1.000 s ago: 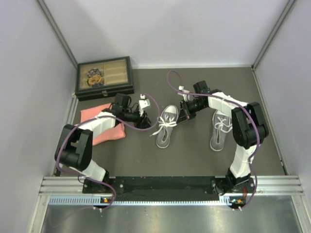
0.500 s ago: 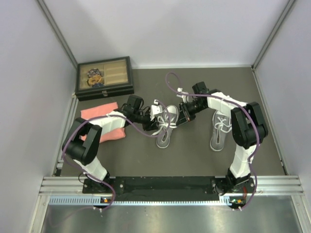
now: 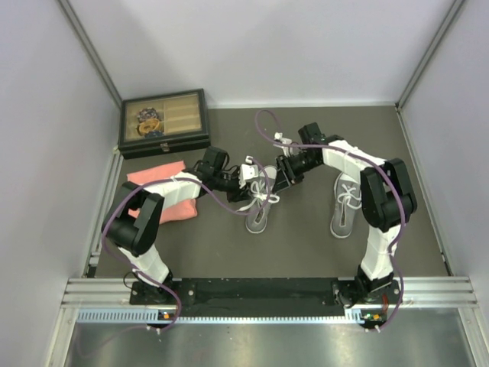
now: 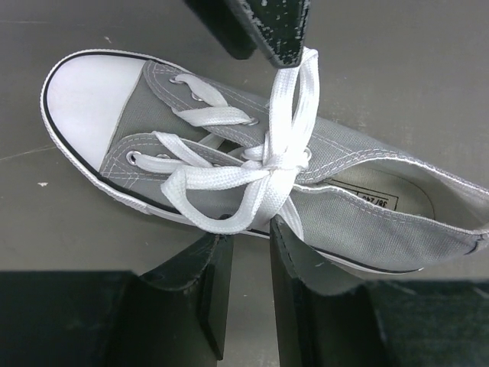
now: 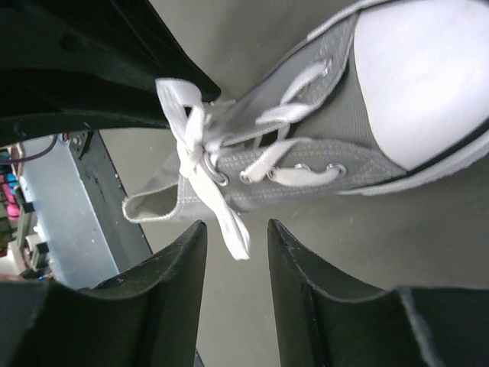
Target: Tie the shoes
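Two grey sneakers with white toe caps lie on the dark table. The left shoe (image 3: 257, 214) is between my grippers; the right shoe (image 3: 345, 205) lies apart, beside the right arm. In the left wrist view the left shoe (image 4: 359, 222) has its white laces (image 4: 279, 160) knotted once, with a loop lying at my left gripper (image 4: 248, 229), which is open by a narrow gap. My left gripper (image 3: 246, 182) is at the shoe's left side. My right gripper (image 3: 284, 180) is at its right side, open (image 5: 235, 225), with a loose lace end (image 5: 233, 229) hanging between its fingers, over the shoe (image 5: 336, 115).
A folded pink cloth (image 3: 149, 177) lies under the left arm. A dark box with compartments (image 3: 164, 122) stands at the back left. Grey walls close the table on three sides.
My left gripper has moved slightly right at the left shoe. My right gripper has barely moved, staying by the same shoe.
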### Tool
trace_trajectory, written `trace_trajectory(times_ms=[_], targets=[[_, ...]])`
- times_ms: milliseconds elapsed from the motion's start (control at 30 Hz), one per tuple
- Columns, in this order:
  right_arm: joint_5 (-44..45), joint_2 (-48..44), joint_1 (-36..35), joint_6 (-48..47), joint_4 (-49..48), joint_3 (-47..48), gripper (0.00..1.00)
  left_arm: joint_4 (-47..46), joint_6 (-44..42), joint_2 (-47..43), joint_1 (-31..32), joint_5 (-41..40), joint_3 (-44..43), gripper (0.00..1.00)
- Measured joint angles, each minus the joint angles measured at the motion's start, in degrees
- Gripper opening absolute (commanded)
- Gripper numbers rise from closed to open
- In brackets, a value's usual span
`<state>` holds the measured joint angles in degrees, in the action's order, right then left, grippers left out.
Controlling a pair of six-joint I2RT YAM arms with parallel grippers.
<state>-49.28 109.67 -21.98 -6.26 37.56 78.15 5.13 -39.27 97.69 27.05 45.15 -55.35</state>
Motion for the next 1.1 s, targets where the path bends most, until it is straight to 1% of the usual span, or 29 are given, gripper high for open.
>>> trace_trajectory(times_ms=[267, 367, 433, 467, 500, 567, 600, 667, 700, 767, 800, 833, 867, 900, 933, 1067, 1100], targets=[[0.1, 1.5, -2.6, -1.7, -0.1, 3.1, 0.36, 0.0, 0.1, 0.1, 0.0, 0.0, 0.0, 0.31], [0.1, 2.4, -3.4, -1.9, 0.1, 3.2, 0.35, 0.0, 0.1, 0.1, 0.0, 0.0, -0.1, 0.33], [0.1, 3.0, -3.8, -2.4, 0.2, 3.3, 0.32, 0.0, 0.2, 0.1, 0.0, -0.1, -0.1, 0.35], [0.2, 3.1, -3.8, -2.7, 0.4, 3.3, 0.3, 0.0, 0.2, 0.1, 0.0, -0.1, -0.1, 0.35], [0.2, 3.3, -3.8, -2.9, 0.6, 3.3, 0.26, 0.0, 0.3, 0.1, 0.0, -0.1, -0.1, 0.35], [0.2, 3.4, -3.8, -3.3, 1.1, 3.3, 0.24, 0.0, 0.3, 0.1, 0.0, -0.1, -0.1, 0.35], [0.2, 3.4, -3.8, -3.5, 1.4, 3.3, 0.2, 0.0, 0.3, 0.1, 0.0, 0.0, -0.1, 0.34], [0.1, 3.4, -3.8, -3.9, 1.6, 3.3, 0.17, 0.0, 0.3, 0.1, 0.0, 0.0, -0.1, 0.31], [0.1, 3.4, -3.8, -4.2, 1.6, 3.3, 0.15, 0.0, 0.3, 0.1, 0.0, 0.0, -0.1, 0.26], [0.1, 3.4, -3.8, -4.4, 1.9, 3.3, 0.11, 0.0, 0.3, 0.1, 0.1, 0.0, -0.2, 0.22], [0.1, 3.4, -3.8, -4.6, 2.0, 3.3, 0.05, 0.0, 0.3, 0.1, 0.1, 0.0, -0.3, 0.19], [0.1, 3.4, -3.8, -4.7, 2.1, 3.3, 0.02, 0.0, 0.3, 0.1, 0.1, 0.0, -0.4, 0.15], [0.1, 3.4, -3.8, -4.8, 2.2, 3.3, 0.0, 0.0, 0.2, 0.1, 0.2, 0.0, -0.5, 0.14], [0.1, 3.4, -3.8, -5.0, 2.3, 3.3, 0.0, 0.0, 0.2, 0.1, 0.2, 0.0, -0.6, 0.12], [0.1, 3.4, -3.8, -5.1, 2.4, 3.3, 0.0, 0.0, 0.1, 0.1, 0.2, 0.0, -0.6, 0.08], [0.1, 3.4, -3.8, -5.3, 2.4, 3.3, 0.0, 0.2, 0.1, 0.1, 0.2, -0.1, -0.6, 0.0], [0.1, 3.4, -3.8, -5.3, 2.5, 3.3, 0.0, 0.3, 0.1, 0.0, 0.1, -0.1, -0.6, 0.0]])
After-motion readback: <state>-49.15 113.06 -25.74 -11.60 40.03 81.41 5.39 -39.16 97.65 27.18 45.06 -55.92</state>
